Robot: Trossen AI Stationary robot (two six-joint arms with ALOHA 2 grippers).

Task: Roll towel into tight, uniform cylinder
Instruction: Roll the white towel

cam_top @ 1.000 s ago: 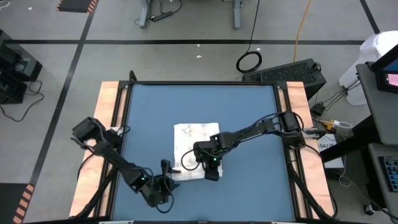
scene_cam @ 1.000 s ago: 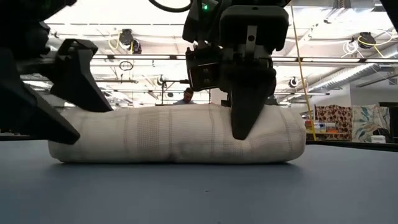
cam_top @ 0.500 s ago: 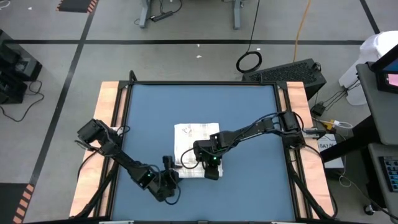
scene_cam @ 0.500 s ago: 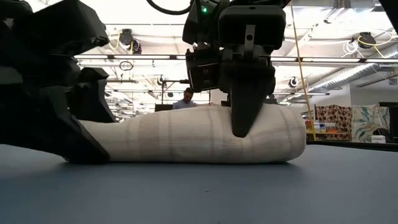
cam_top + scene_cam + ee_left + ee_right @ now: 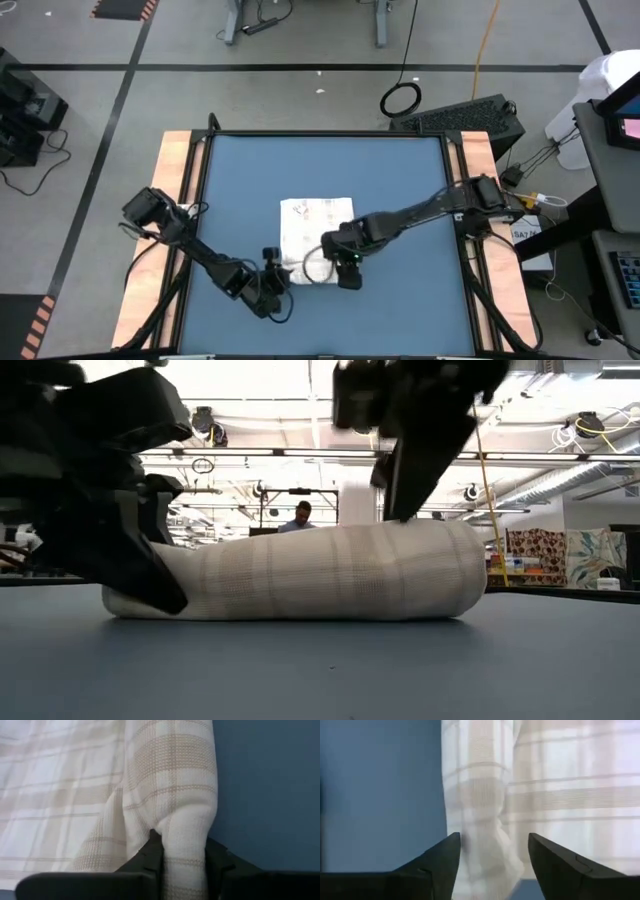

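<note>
The white checked towel [image 5: 316,222] lies in the middle of the blue mat [image 5: 400,200]. Its near part is rolled into a thick cylinder [image 5: 300,572] that rests on the mat, and the far part still lies flat. My left gripper [image 5: 273,281] is at the roll's left end and shut on it. My right gripper [image 5: 405,485] hangs open just above the right part of the roll; in its wrist view the two fingers [image 5: 492,857] stand on either side of the roll without touching it. My left gripper pinches the roll's left end [image 5: 185,837] between its two fingers [image 5: 150,857], which squeeze the cloth into a narrow ridge of several layers. It comes slanting down from the table's left and near side. The roll lies on the mat along its whole length.
Wooden rails [image 5: 175,200] run along the table's left and right sides. Bare blue mat lies all around the towel. In the low view a person [image 5: 300,515] shows far back in the room.
My left gripper has moved in to the roll's left end and shut on it. My right gripper has opened and risen off the roll's right part, tipping as it went. The dent it pressed into the roll has sprung back out.
</note>
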